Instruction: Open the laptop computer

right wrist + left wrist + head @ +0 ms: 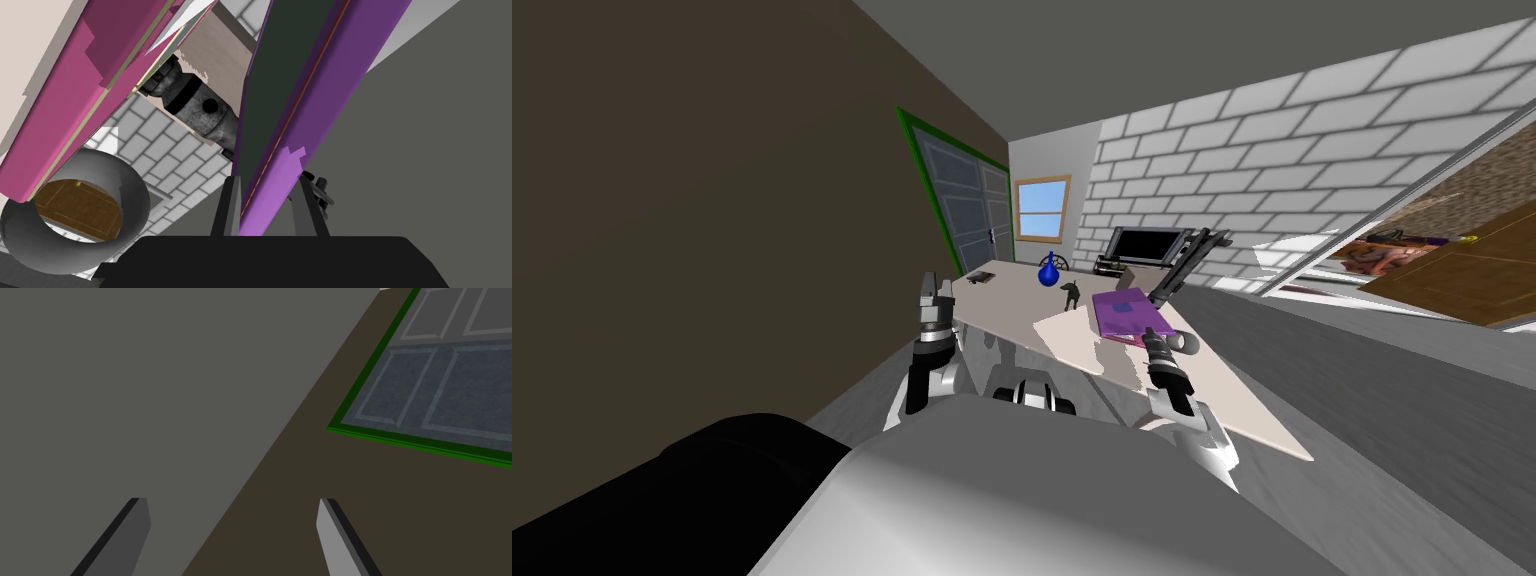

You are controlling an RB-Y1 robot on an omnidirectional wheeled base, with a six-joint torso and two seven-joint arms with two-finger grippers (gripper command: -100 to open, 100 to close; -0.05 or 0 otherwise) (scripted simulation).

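Note:
The purple laptop lies on the pale table, just ahead of my right hand. My right gripper is at its near edge. In the right wrist view the right gripper is shut on the edge of the purple lid, a finger pressing each face. The lid's dark inner face shows, and it stands apart from the pink base with a gap between them. My left gripper is held up beside the table's left end, and in its wrist view the left gripper is open and holds nothing.
A grey ring-shaped cup sits on the table right beside my right hand. A blue vase, a small dark figurine and a flat dark object stand farther back. Behind the table are a black screen and a green-framed door.

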